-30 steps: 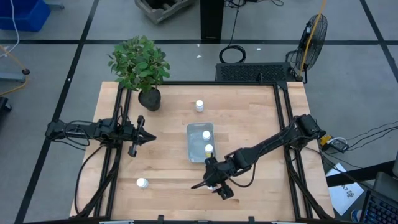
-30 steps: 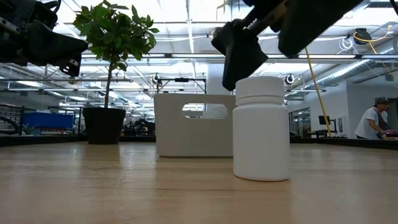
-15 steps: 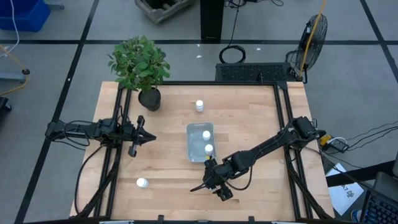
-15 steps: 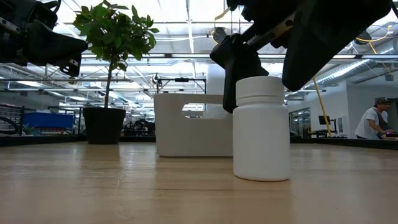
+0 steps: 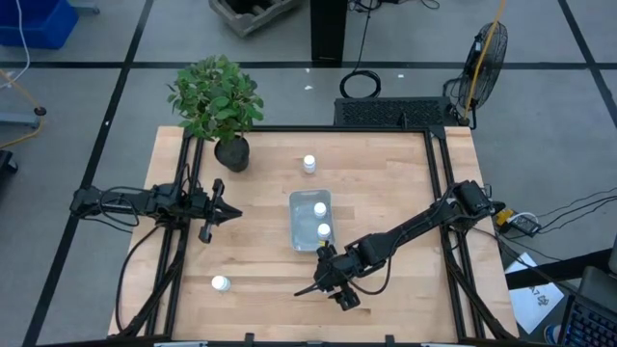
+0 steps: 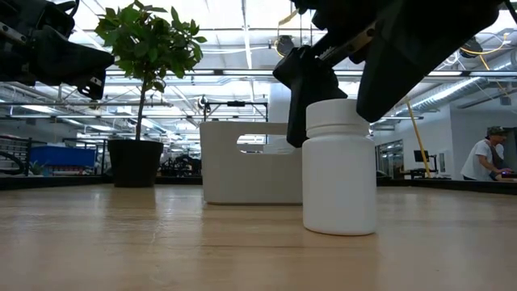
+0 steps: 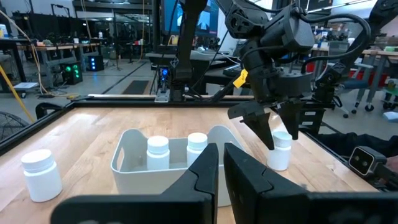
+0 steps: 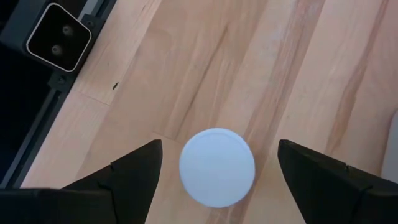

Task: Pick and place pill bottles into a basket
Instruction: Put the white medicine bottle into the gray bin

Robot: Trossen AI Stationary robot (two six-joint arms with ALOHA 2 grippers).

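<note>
A white pill bottle (image 6: 339, 166) stands upright on its base on the wooden table near the front edge; its round cap shows in the right wrist view (image 8: 217, 166). My right gripper (image 8: 217, 171) is open above it, pointing down, with one finger on either side of the cap and a gap to each. The pale basket (image 5: 310, 220) stands at mid-table and holds two bottles (image 5: 320, 208) (image 5: 324, 230). One bottle (image 5: 308, 164) stands beyond the basket and another (image 5: 221, 283) at the near left. My left gripper (image 5: 220, 214) is shut and empty at the table's left.
A potted plant in a black pot (image 5: 231, 154) stands at the far left corner. Black frame rails (image 5: 183, 193) run along the table's left and right sides. Bare wood lies between the basket and my right gripper. A person (image 6: 489, 153) stands far off in the room.
My right gripper has come down over the bottle near the front edge, so that its fingers now stand lower beside the cap. The bottle has stayed where it was.
</note>
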